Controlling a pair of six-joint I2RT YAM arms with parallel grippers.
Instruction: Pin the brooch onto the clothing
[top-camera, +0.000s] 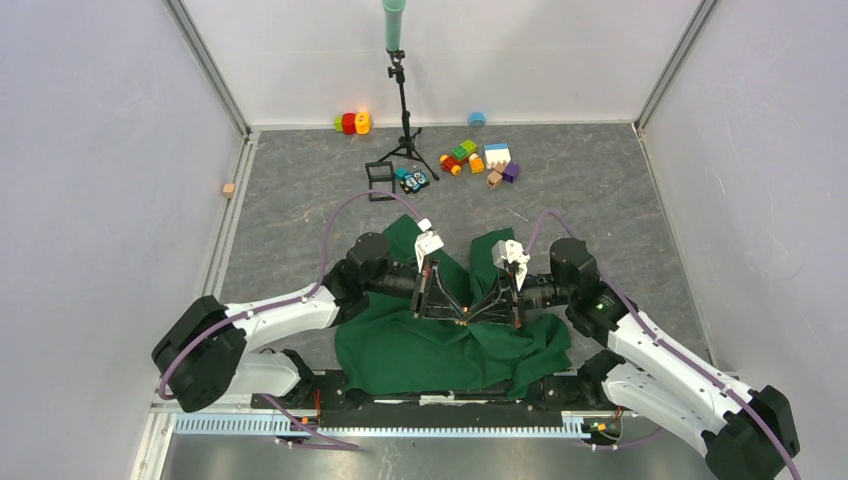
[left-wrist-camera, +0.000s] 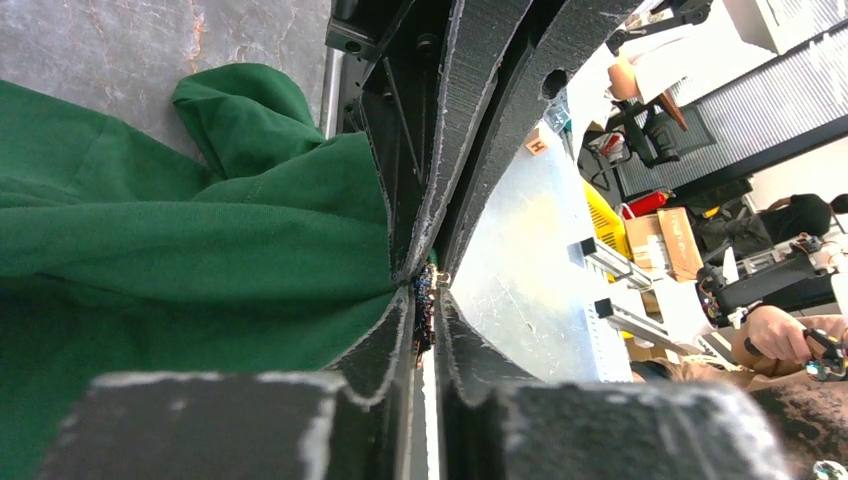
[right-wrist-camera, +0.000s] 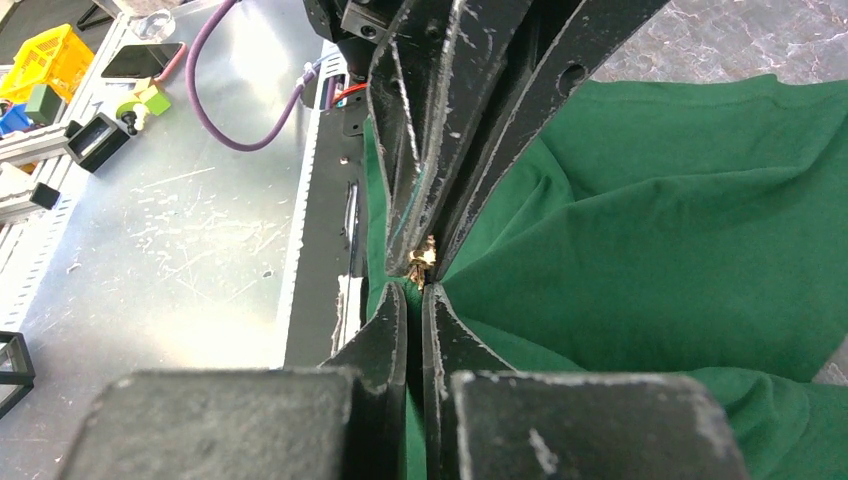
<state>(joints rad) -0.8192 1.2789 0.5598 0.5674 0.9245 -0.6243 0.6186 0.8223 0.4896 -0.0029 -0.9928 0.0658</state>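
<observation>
Grey marbled table (top-camera: 600, 170) between white walls carries the shirt (top-camera: 420, 350), which lies crumpled along the middle of the near edge. Both arms meet tip to tip above it. The left hand (top-camera: 455, 318) is closed narrow, and the brooch (right-wrist-camera: 422, 262) sits pinched at its fingertips, just over a raised fold of green cloth. The right hand (top-camera: 478, 318) is also closed tight, its tips touching the left's. Whether it nips the cloth or the pin itself cannot be told. To do this step well, I judge that one hand should hold the fabric taut and slightly lifted while the other drives the pin through in a shallow line, so that it catches a single layer and not the bunched folds beneath. The grip on the brooch should stay firm, since so small a thing may twist or slip out. Neither hand should let go until the clasp is judged seated.
</observation>
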